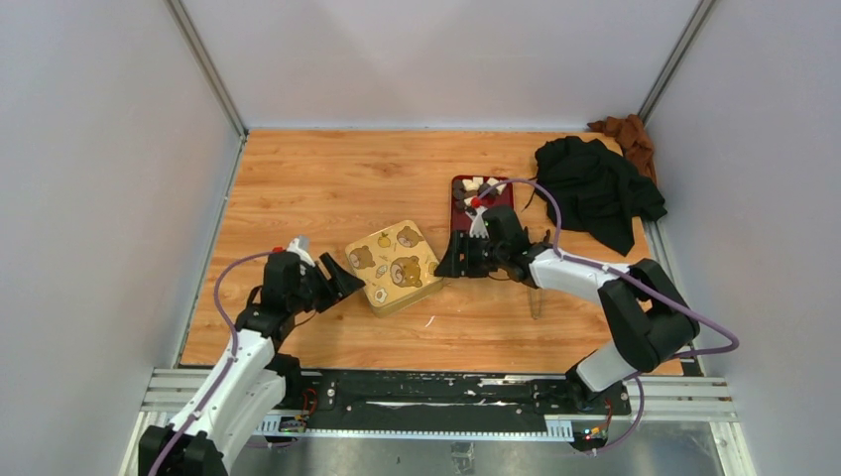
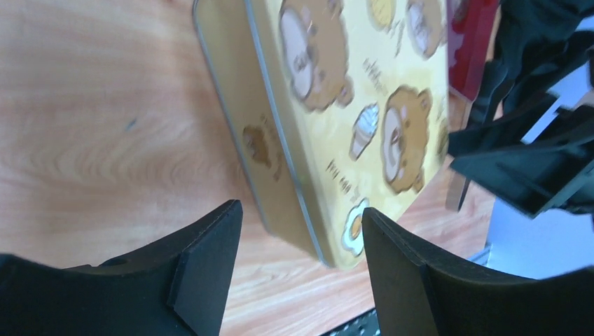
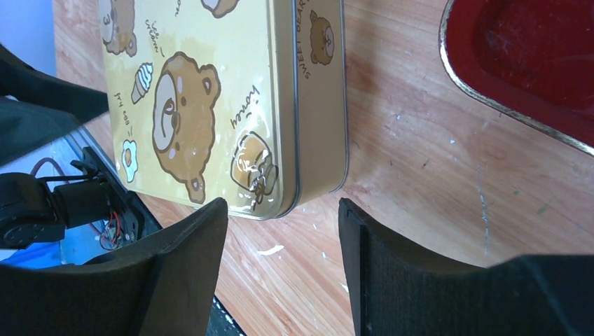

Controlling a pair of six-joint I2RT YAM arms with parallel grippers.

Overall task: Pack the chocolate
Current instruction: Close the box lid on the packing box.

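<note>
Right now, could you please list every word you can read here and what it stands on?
"SWEET BEAR": side wall of the yellow bear tin.
"honey": tin lid, beside the honey jar drawing.
Captions by the ice cream drawing and fried egg drawing: "ice cream" and "fry an egg".
No other text visible.

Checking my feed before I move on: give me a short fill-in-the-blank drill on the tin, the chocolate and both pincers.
1. The bear-print tin lies ___ the left pincer and the right pincer.
2. Both pincers stand ___, holding nothing.
3. The tray holding the chocolate is coloured ___.
Missing words: between; open; red.
</note>
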